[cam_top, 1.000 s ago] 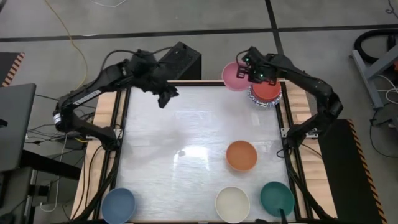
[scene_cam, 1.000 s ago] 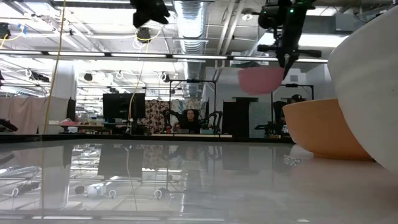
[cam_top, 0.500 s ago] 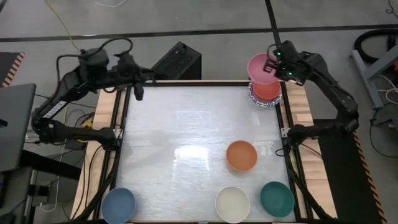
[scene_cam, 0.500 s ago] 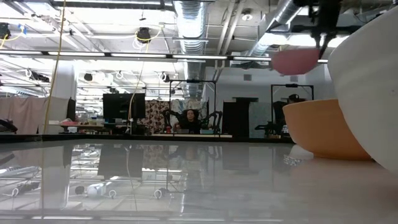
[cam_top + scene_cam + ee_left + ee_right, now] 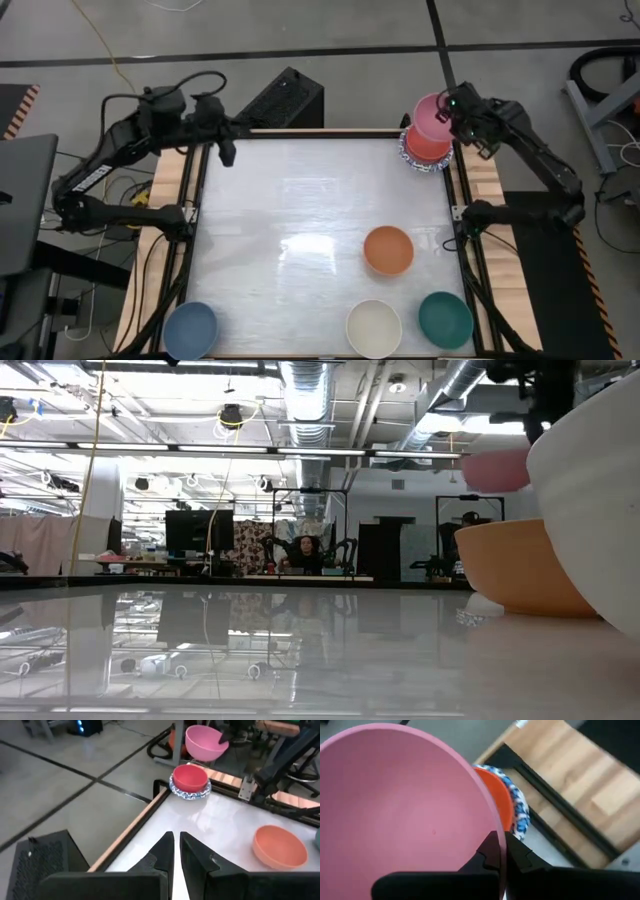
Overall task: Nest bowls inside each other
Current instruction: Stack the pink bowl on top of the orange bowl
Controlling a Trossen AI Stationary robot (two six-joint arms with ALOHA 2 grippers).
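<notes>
Right gripper [image 5: 498,854]: clamped on the near rim of the pink bowl [image 5: 432,116], one finger inside the wall and one outside.
Pink bowl: held in the air above the stack at the tabletop's [image 5: 300,210] far right corner, offset a little toward the far edge and tilted.
Stack below: a red bowl [image 5: 189,777] sits nested in a blue-patterned bowl [image 5: 189,794].
Doing it well: centre the pink bowl over the red one, level it, lower until it seats, then let go; a release while off-centre would likely leave it cocked on the red rim.
Left gripper [image 5: 176,851]: fingers nearly together, holding nothing, waiting above the far left corner.
Still loose: orange bowl [image 5: 388,250], cream bowl [image 5: 373,327], teal bowl [image 5: 445,319], blue bowl [image 5: 190,329] on the near half.
</notes>
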